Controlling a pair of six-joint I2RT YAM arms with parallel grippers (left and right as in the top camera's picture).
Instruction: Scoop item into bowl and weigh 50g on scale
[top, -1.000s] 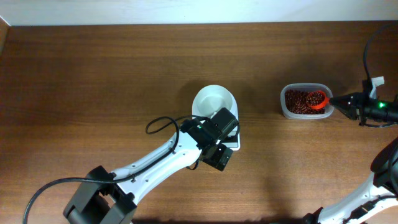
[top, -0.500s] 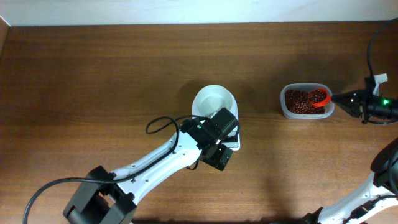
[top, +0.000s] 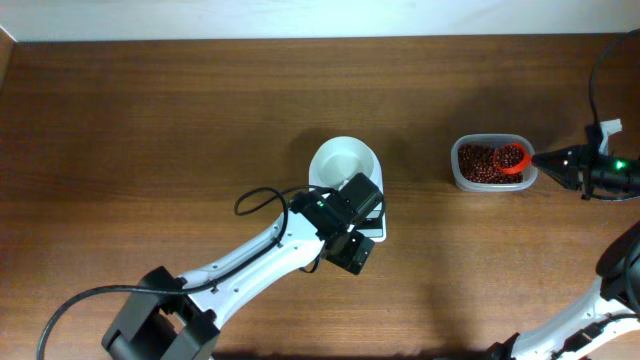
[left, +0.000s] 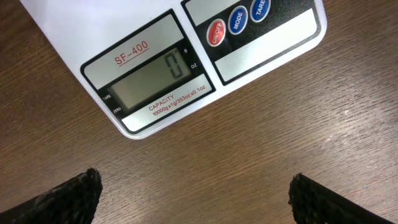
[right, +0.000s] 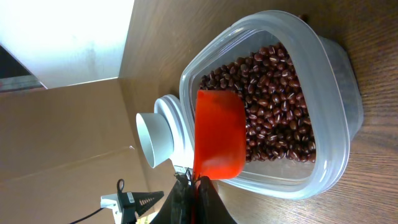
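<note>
The white bowl (top: 345, 162) sits empty on the white scale (top: 372, 228), whose display (left: 155, 78) reads 0. The same bowl shows in the right wrist view (right: 155, 139). My left gripper (left: 193, 193) is open and empty, hovering just in front of the scale's front edge. My right gripper (right: 194, 186) is shut on the handle of the orange-red scoop (right: 219, 134), seen from overhead (top: 512, 160) too. The scoop is held above the clear container (top: 491, 164) of dark reddish-brown beans (right: 273, 93).
The left arm (top: 260, 255) reaches across the table's front centre and covers most of the scale. A black cable (top: 258, 200) loops beside it. A cardboard wall (right: 68, 143) stands beyond the table's left side.
My right gripper has risen slightly, with the scoop staying above the container. The left arm has not moved.
</note>
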